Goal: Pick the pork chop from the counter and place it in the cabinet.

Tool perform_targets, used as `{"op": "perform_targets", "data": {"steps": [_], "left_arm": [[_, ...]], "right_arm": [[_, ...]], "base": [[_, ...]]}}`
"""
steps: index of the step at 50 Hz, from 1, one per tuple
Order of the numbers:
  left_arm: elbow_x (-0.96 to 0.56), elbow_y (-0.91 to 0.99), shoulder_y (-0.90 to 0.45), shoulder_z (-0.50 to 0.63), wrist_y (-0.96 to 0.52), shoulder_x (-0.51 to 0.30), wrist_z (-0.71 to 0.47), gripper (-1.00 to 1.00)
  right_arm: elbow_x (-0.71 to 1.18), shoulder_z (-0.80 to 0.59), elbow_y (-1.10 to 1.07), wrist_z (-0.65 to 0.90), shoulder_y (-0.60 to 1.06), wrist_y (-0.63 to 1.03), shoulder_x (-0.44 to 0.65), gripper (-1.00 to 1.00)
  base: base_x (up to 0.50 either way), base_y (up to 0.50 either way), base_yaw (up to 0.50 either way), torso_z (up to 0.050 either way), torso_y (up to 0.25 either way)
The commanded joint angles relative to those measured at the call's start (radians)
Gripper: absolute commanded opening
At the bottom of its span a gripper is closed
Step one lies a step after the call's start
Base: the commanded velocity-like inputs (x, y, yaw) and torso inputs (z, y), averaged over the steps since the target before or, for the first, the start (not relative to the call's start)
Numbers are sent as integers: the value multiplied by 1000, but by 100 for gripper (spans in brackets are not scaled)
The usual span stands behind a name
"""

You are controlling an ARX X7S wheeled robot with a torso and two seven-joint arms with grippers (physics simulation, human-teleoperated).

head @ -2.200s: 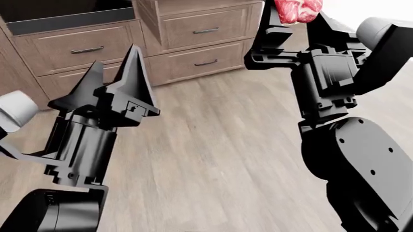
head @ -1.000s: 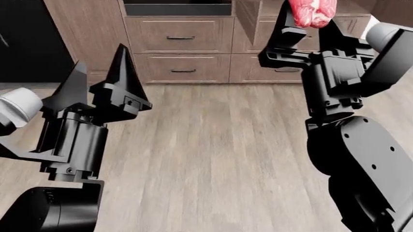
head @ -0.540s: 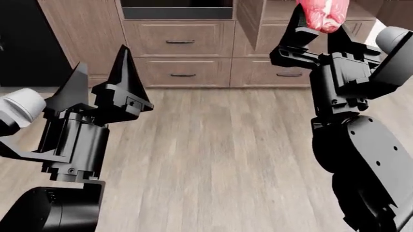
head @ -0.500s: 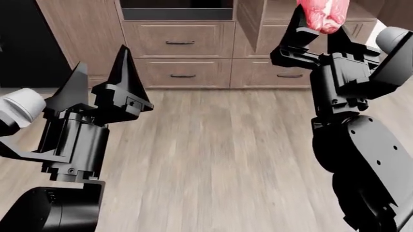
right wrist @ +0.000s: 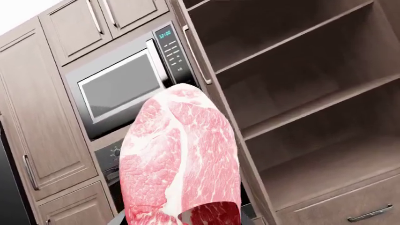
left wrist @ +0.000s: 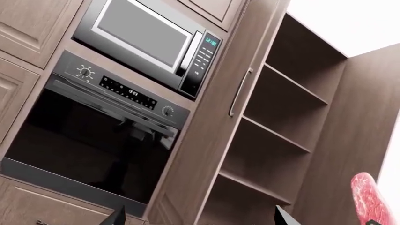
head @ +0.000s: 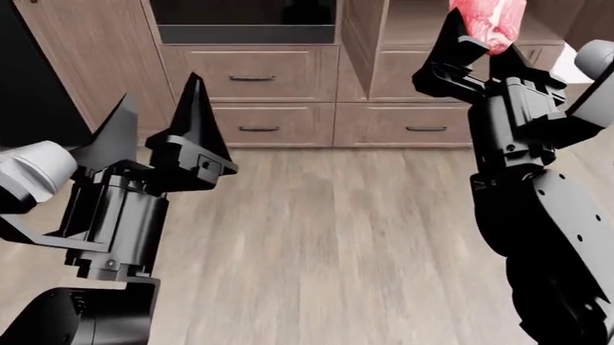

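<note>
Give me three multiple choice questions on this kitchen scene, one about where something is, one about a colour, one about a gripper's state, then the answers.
1. Where is the pork chop?
A. On the floor
B. In the right gripper
C. On a cabinet shelf

2. What colour is the pork chop?
A. Pinkish-red with pale marbling
B. Brown
C. Grey

3. How is the left gripper?
A. Shut on a spoon
B. Shut on nothing
C. Open and empty

Answers:
1 B: the pork chop stands up between the right gripper fingers.
2 A: the right wrist view shows red meat with pale streaks.
3 C: the left gripper fingers stand apart, nothing between.
</note>
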Motion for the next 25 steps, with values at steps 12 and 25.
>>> {"op": "perform_targets", "data": {"steps": [12, 25], "left_arm": [[8, 41, -6, 20, -21, -12, -19, 100], [7, 52, -10, 22, -25, -17, -28, 100]], "right_arm": [[23, 32, -26, 6, 2, 5, 13, -100], [27, 35, -26, 6, -4, 1, 17, -100]], "base": [[325, -376, 0, 0, 1], [327, -374, 0, 0, 2]]}}
